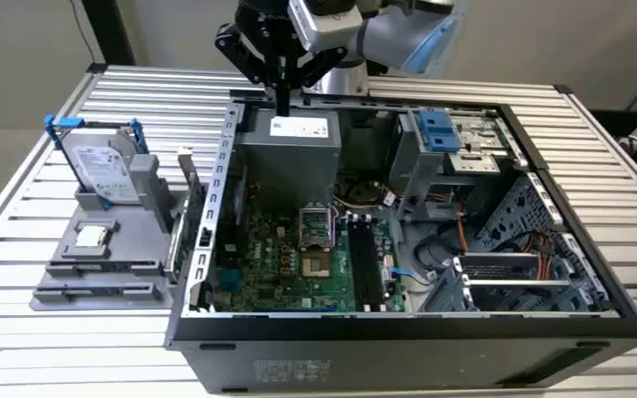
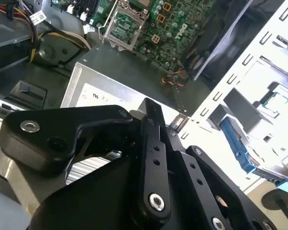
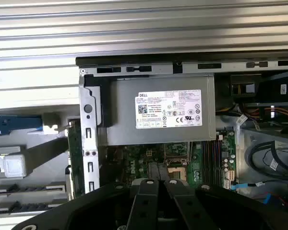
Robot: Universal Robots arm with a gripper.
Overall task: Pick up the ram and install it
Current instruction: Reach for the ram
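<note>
Above the power supply at the back of the open case, the hand has its fingers pressed together with nothing between them. We judge carrying the ram needs a firm, square grip, with the stick parallel to the long black slots and well clear of the case walls.

Arm comes in over the bench's far edge, wrist bent downward. The gripper hangs vertical, tips down. In the second wrist view the fingers are pressed together, no gap.
</note>
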